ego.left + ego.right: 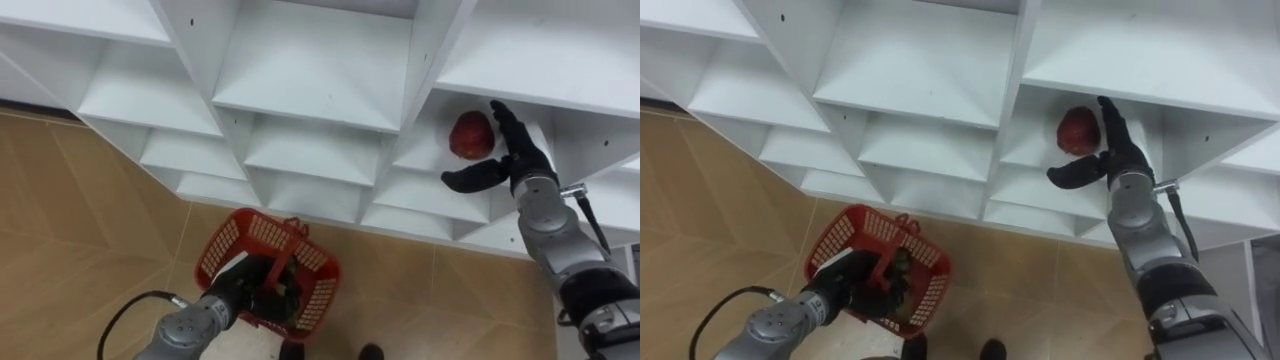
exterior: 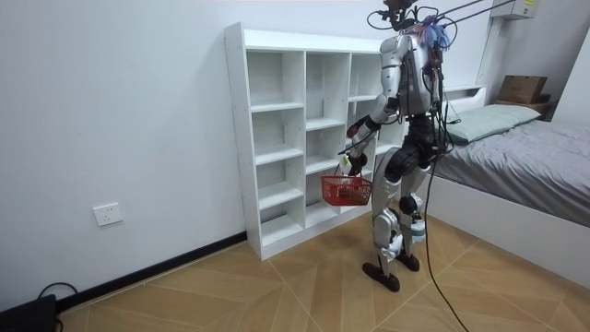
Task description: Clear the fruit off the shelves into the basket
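Observation:
A red apple [image 1: 471,135] lies in a compartment of the white shelf unit [image 1: 320,90], at the upper right. My right hand [image 1: 515,150] reaches into that compartment. Its straight fingers stand along the apple's right side and its thumb sticks out below the fruit, so the hand is open. Low in the left eye view my left hand [image 1: 240,290] is curled round the handle of a red plastic basket [image 1: 318,292], which hangs over the wooden floor. In the room view I stand upright facing the shelf unit [image 2: 277,138], the basket [image 2: 346,191] at knee height in front of me.
Other compartments of the shelf unit in sight look bare. A bed [image 2: 535,157] with a grey cover stands behind me at the room view's right. Open wooden floor [image 2: 230,286] lies to the room view's left.

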